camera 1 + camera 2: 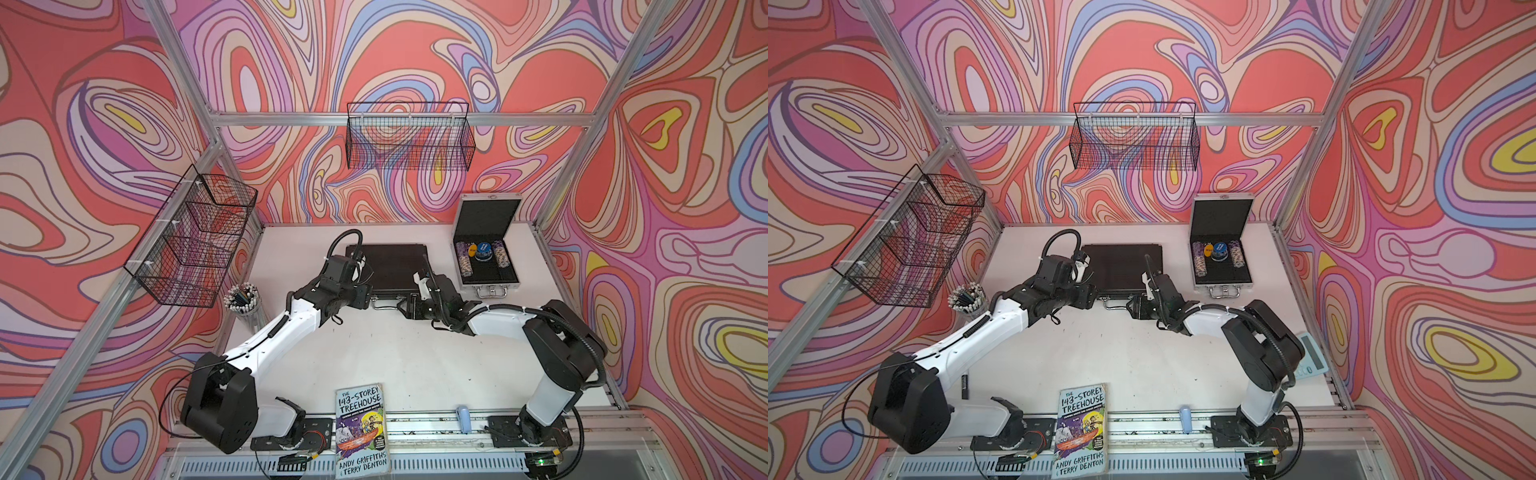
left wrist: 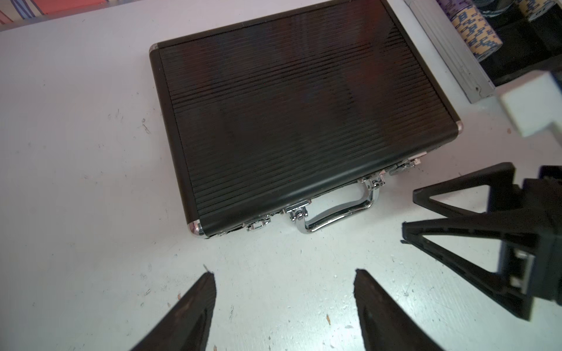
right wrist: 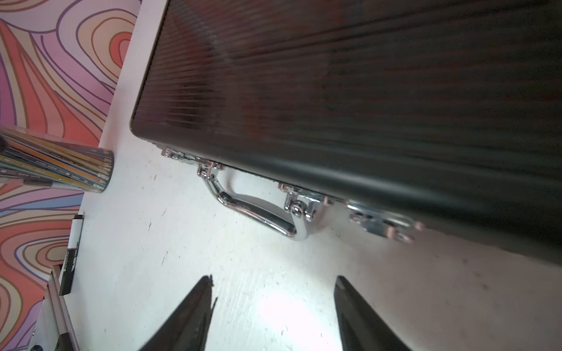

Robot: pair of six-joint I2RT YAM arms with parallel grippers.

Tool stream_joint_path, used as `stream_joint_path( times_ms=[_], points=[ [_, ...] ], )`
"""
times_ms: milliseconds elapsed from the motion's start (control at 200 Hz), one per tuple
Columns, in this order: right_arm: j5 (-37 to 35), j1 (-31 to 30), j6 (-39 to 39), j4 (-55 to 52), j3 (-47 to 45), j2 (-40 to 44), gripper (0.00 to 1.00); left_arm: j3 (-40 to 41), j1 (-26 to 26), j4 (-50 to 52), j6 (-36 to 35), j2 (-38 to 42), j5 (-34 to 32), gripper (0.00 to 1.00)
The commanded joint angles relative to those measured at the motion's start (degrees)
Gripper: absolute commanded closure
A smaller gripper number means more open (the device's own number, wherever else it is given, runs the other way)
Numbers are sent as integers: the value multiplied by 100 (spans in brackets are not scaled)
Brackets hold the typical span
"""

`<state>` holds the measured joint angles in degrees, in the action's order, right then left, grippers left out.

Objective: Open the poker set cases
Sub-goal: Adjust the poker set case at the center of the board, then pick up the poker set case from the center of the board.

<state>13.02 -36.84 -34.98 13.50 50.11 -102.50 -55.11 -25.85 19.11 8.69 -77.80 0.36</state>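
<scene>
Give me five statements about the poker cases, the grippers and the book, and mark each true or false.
1. The silver case stands open, lid up. True.
2. The black case is open too. False: its lid lies shut.
3. The left gripper grips the black case's handle. False: its jaws are open and empty, short of the handle.
4. The right gripper is open and holds nothing. True.
5. The book lies on the black case. False: it lies at the table's front edge, apart from both cases.
</scene>
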Motion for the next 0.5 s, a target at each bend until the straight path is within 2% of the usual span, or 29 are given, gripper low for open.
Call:
stream_joint_path(
  times_ms=[0,235,396,496],
  points=[
    [-49,-25,-444,806,-67,-278,34,257,-16,-353,234,-65,57,27],
    [-154,-34,-533,1119,25,-774,33,421,-21,-801,323,-253,78,28],
    [81,-34,-930,1682,72,-1072,33,500,-15,-1024,230,-389,164,28],
    [256,-28,-1227,2012,86,-1175,35,456,-18,-1112,340,-707,445,29]
  ],
)
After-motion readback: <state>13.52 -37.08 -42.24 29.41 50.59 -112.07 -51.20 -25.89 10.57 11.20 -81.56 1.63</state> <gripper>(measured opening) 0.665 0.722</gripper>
